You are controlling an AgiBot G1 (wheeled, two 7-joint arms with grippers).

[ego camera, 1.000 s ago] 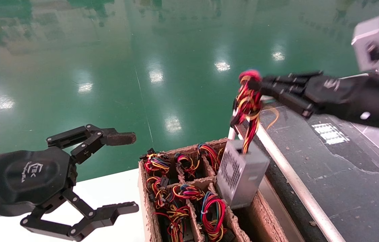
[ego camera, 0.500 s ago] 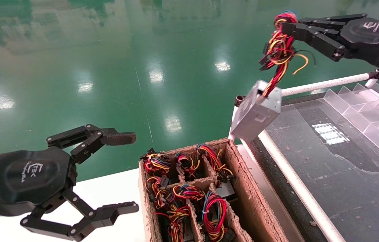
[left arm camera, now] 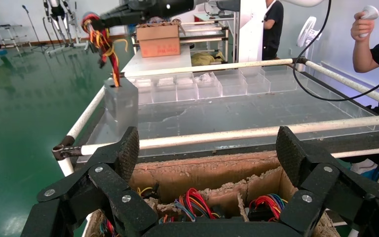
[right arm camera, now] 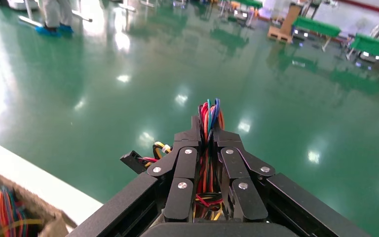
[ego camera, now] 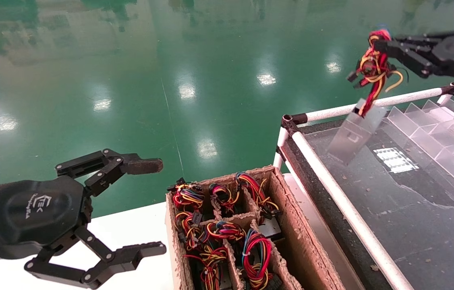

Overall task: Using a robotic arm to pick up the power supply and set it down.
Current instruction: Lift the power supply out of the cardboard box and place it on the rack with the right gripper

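Observation:
The power supply (ego camera: 355, 136), a small grey metal box, hangs tilted in the air from its red, yellow and orange wire bundle (ego camera: 373, 68). My right gripper (ego camera: 379, 42), at the upper right of the head view, is shut on that bundle. In the right wrist view the wires (right arm camera: 208, 112) run up between the closed fingers (right arm camera: 185, 163). The box (left arm camera: 121, 102) hangs just past the white rail, above the dark surface. My left gripper (ego camera: 156, 207) stays open at the lower left, holding nothing, its jaws wide apart (left arm camera: 208, 148) in front of the cardboard box.
A divided cardboard box (ego camera: 291, 225) holds several coloured wire bundles. To its right stands a white-railed frame (ego camera: 343, 205) around a dark glossy surface, with clear plastic bins (ego camera: 444, 133) at the back. A white table (ego camera: 130, 229) lies under the left gripper. A person (left arm camera: 375, 44) stands beyond the frame.
The right gripper has lifted the power supply out of the cardboard box and carried it rightward over the rail, above the dark surface. The left gripper has not moved.

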